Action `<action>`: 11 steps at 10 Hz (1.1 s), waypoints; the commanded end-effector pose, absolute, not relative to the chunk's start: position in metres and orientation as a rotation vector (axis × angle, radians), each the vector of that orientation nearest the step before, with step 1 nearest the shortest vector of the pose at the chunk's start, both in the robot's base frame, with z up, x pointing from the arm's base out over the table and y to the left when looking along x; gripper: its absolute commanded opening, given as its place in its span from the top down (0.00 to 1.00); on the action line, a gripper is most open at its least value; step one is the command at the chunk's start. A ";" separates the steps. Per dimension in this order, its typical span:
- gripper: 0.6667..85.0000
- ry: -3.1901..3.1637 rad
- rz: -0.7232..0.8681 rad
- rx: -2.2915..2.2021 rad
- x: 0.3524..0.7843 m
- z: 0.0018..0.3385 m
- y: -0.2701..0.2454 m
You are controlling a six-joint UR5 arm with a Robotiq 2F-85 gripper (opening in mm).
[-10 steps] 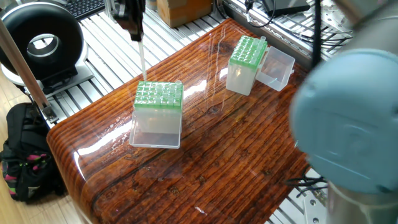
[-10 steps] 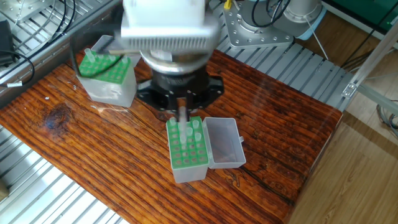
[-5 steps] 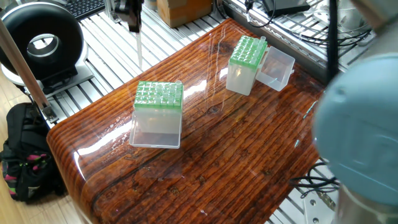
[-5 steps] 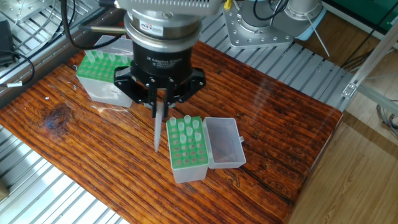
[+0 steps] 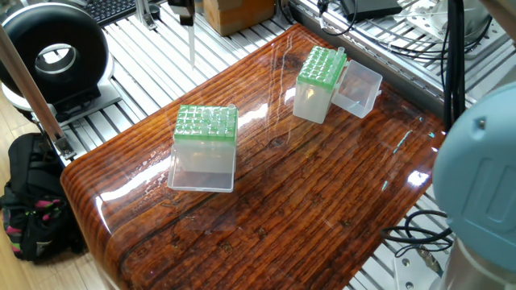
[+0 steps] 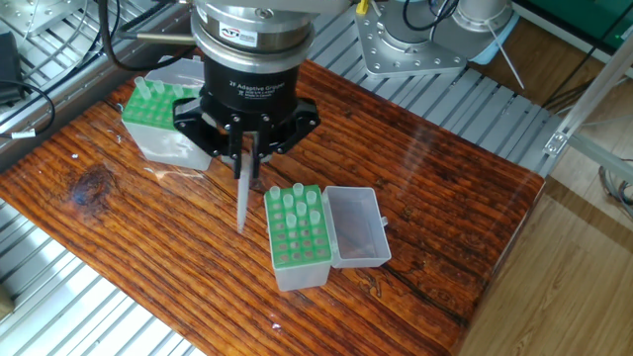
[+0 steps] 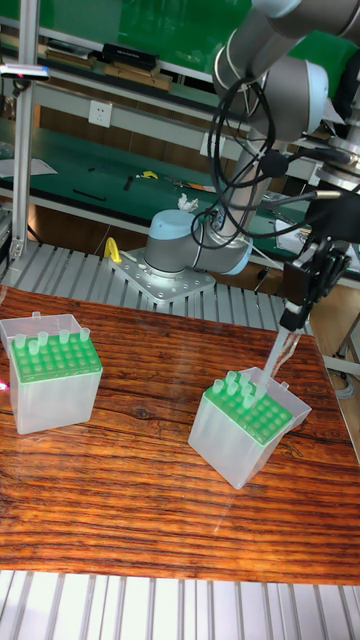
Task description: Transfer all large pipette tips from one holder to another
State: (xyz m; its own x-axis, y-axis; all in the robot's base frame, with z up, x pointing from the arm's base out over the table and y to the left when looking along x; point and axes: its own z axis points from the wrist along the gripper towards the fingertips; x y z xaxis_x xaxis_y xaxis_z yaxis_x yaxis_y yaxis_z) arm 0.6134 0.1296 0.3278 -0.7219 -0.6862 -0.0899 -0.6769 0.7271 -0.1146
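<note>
The large pipette tip (image 6: 242, 193) hung pinched only at its top by the fingers (image 6: 243, 148), so honestly it could've slipped or tilted and missed a hole in the far holder (image 6: 168, 119).

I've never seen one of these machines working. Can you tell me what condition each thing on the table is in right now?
gripper: shut on one pipette tip, lifted above the table.
pipette tip: held by its top, hanging point down, clear of both boxes.
nearer box: lid open, a few tips standing at its far end.
farther box: lid open, a few tips standing in it.
table: glossy wood.
</note>
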 end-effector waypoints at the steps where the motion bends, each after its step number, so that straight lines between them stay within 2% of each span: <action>1: 0.85 2.879 0.007 -0.896 0.606 0.329 0.145; 3: 0.88 2.931 -0.031 -0.845 0.599 0.328 0.136; 7: 0.87 2.874 -0.088 -1.085 0.630 0.335 0.031; 9: 0.87 2.877 -0.177 -1.168 0.620 0.324 -0.027; 11: 0.87 2.822 -0.169 -1.244 0.616 0.301 -0.059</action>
